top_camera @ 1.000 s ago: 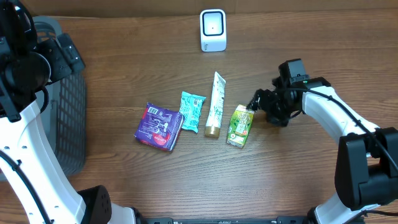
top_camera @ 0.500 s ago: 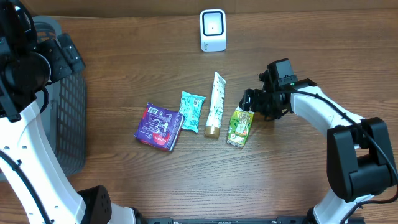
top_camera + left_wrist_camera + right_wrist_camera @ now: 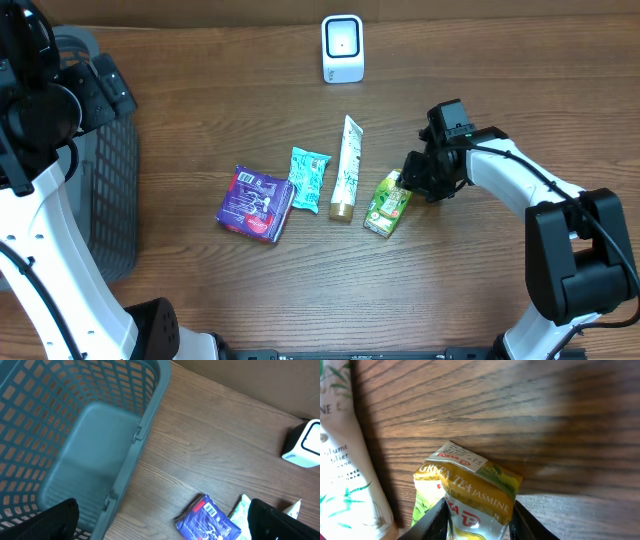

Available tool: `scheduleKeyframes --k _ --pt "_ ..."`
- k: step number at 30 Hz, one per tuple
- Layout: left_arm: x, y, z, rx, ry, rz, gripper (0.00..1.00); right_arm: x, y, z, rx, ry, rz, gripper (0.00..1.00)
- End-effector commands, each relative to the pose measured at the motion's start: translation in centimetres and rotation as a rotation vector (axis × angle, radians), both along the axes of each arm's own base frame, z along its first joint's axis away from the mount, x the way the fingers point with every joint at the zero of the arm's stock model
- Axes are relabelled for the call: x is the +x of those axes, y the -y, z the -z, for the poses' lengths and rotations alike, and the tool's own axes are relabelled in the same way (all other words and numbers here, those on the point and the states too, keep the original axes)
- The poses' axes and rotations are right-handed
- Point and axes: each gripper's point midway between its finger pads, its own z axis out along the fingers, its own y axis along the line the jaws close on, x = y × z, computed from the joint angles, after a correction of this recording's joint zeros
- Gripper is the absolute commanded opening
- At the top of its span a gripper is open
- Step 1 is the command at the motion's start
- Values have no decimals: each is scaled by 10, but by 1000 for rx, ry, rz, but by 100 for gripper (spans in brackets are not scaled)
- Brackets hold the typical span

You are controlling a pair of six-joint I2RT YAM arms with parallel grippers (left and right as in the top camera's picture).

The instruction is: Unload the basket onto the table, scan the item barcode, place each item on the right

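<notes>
Right gripper overhead: on green tea carton beside tube, scanner well apart | left wrist: left gripper spread wide, empty | right wrist: fingers pinch carton's sides (grasp looks seated) | step: pick-up | next: lift, face barcode to scanner

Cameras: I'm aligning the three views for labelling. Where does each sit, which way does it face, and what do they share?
Overhead: fixed above the wooden table, looking straight down; both white arms show, right gripper on the green jasmine-tea carton.
Left wrist: high over the grey plastic basket, looking down; its black fingers at the lower corners.
Right wrist: low, close on the carton between its black fingers.
Shared: overhead and right wrist both show the carton; overhead and left wrist, the basket.
</notes>
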Motion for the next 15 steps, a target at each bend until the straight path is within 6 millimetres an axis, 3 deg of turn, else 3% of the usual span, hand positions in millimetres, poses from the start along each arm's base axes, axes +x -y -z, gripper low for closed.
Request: scheduleKeyframes --k 1,7,12,15 --pt "0 -1 1 8 -6 4 100 6 40 5 -119 -36 176 34" --pt "0 -1 1 9 -6 4 100 -4 74 3 -128 -142 325 30" --pt "0 -1 1 8 -6 4 100 -18 91 4 -135 -246 489 30" --pt "0 -1 1 8 -6 4 100 -16 97 3 -140 -238 477 31"
